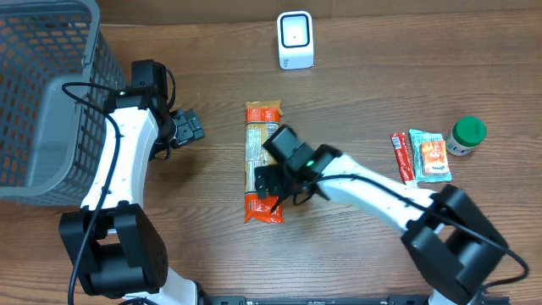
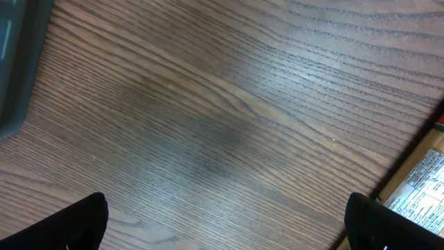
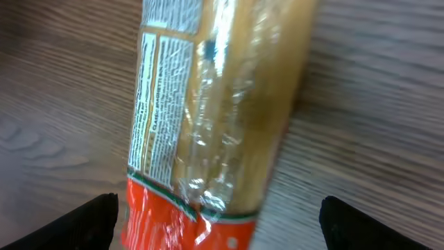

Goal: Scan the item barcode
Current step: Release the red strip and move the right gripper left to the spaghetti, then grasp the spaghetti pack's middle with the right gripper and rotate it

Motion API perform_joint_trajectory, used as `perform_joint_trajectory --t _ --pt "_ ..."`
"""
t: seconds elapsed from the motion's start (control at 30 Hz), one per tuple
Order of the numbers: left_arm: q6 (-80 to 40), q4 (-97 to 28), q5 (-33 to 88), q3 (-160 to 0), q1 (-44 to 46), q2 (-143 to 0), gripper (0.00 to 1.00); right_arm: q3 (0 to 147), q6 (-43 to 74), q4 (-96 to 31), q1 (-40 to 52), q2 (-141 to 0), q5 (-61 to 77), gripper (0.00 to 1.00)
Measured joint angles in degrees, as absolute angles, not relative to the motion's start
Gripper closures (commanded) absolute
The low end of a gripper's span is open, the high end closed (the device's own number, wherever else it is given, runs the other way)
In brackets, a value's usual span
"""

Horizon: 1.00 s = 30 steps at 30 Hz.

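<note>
The item is a long clear packet of pasta [image 1: 262, 127] with orange-red ends, lying flat on the wooden table in the middle of the overhead view. My right gripper [image 1: 271, 182] hovers over its near end, open. In the right wrist view the packet [image 3: 208, 104] runs between the two dark fingers [image 3: 90, 222], which stand wide and clear of it on both sides, so my right gripper [image 3: 222, 222] holds nothing. The white scanner [image 1: 295, 39] stands at the back of the table. My left gripper [image 1: 188, 127] is open over bare wood left of the packet, also empty [image 2: 225, 222].
A grey mesh basket [image 1: 42, 102] fills the far left. At the right lie a red sachet [image 1: 402, 157], a teal and orange packet [image 1: 430, 155] and a green-lidded jar [image 1: 466, 135]. A corner of the pasta packet's label [image 2: 423, 187] shows in the left wrist view.
</note>
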State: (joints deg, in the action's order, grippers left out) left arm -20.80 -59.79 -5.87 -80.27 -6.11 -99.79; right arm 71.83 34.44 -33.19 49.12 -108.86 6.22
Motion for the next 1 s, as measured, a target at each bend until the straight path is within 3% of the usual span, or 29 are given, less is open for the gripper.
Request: perform_joint_trajectory --t 0.23,1.0 --pt "-20.8 -59.8 -5.9 -80.3 -6.1 -99.8 0.0 71.8 35.7 -32.9 54.7 -110.4 -2.7 0.0" --pt "-20.8 -59.8 -5.9 -80.3 -6.1 -99.8 0.0 71.8 43.1 -27.7 54.0 -110.4 -9.4 0.0"
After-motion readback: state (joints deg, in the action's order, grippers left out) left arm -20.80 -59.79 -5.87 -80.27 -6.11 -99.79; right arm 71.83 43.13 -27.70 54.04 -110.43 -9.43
